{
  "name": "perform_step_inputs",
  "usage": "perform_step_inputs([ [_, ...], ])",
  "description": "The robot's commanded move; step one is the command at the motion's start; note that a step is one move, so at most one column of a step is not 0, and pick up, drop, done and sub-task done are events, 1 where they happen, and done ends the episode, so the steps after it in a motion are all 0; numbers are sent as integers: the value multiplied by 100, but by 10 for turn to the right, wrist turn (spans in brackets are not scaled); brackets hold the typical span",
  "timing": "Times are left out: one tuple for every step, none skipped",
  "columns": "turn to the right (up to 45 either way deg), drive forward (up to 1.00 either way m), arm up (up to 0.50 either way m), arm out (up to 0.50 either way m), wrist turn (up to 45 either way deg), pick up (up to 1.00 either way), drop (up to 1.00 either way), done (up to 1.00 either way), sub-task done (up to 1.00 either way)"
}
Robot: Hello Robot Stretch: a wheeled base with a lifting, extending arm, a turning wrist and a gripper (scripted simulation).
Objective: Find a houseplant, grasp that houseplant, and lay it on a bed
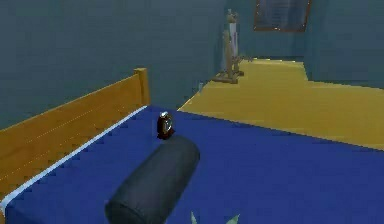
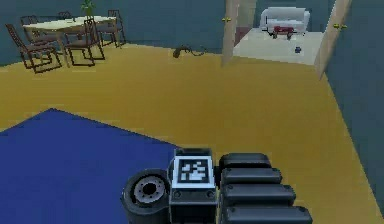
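The bed (image 1: 290, 170), blue-covered with a wooden headboard (image 1: 60, 125), spans the forward view. A dark bolster (image 1: 155, 180) lies on it. The gripper (image 2: 148, 196) sits at the arm side view's bottom edge. Its far end is indistinct, so whether it holds anything cannot be told. Pale leaf tips (image 1: 194, 216), possibly the houseplant, rise over the cover at the forward view's bottom edge.

Pale leaf tips (image 1: 233, 219) cut off by fwd view's btm edge

This is a home: a bed (image 1: 290, 170) with a wooden headboard (image 1: 60, 130) and bolster (image 1: 155, 182), with a dining table (image 2: 55, 28), chairs (image 2: 35, 50) and a white sofa (image 2: 283, 17) beyond.
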Motion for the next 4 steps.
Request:
perform_step_inputs([
  [450, 0, 0, 0, 0, 0, 0, 0, 0],
  [-330, 0, 0, 0, 0, 0, 0, 0, 0],
  [-450, 0, 0, 0, 0, 0, 0, 0, 0],
  [-90, 0, 0, 0, 0, 0, 0, 0, 0],
])
